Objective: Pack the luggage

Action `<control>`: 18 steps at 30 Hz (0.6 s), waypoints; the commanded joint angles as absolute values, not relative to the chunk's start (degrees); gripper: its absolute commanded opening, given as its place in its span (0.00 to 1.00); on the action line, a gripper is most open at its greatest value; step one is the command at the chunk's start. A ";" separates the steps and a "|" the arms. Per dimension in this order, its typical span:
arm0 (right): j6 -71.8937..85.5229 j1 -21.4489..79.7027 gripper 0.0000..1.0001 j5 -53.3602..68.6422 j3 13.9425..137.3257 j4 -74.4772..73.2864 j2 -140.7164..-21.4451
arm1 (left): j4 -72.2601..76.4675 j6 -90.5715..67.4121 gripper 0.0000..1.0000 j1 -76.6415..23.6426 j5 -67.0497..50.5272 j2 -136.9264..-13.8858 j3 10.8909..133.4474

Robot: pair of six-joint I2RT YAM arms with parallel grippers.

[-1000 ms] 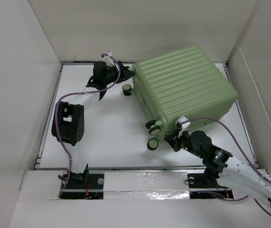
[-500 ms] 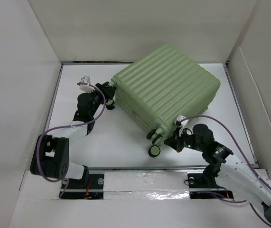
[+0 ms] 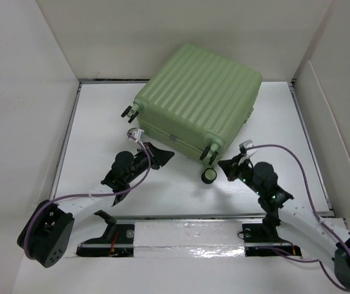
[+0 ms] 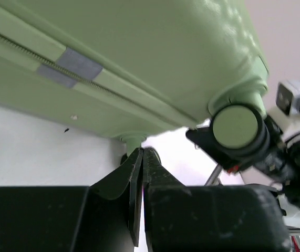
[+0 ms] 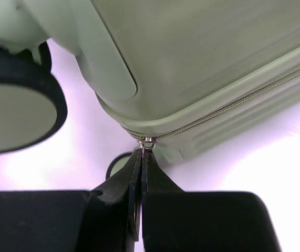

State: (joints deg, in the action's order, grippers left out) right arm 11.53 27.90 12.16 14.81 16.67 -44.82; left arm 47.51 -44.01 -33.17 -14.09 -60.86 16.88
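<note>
Right jaws: fully closed, fingertips (image 5: 133, 167) pinching the zipper pull (image 5: 147, 140) at a lower corner of the suitcase (image 5: 202, 58). From the pull, the zipper track (image 5: 228, 110) runs along the suitcase seam. A wheel (image 5: 13, 118) stands just beside the pull.

Left jaws: fully closed, with nothing between the fingertips (image 4: 133, 169). They sit just below the suitcase's wheel end, near a green wheel post (image 4: 133, 140); contact with it cannot be confirmed. Grey patches (image 4: 70, 65) cross the seam above them.

Suitcase: zipped, lying flat with the ribbed shell up on the white worktop (image 3: 101, 116), wheel end towards both arms. The left jaws are off its near-left side, the right jaws at its near-right corner.
</note>
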 commanded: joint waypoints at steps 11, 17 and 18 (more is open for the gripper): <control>12.92 44.04 0.00 -7.66 16.35 20.03 -38.58 | 41.07 -33.14 0.34 -52.19 -20.21 -71.19 37.33; 13.27 43.42 0.00 -2.99 14.59 24.09 -39.90 | 35.96 -31.99 0.36 -54.31 -23.11 -78.30 44.80; 13.18 43.42 0.00 -2.90 15.20 23.47 -39.90 | 36.12 -32.17 0.36 -54.93 -23.20 -79.44 45.96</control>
State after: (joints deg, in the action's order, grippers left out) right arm 13.69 43.86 -4.86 12.23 15.03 -39.77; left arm 33.08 -33.19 -52.62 -18.02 -77.93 39.31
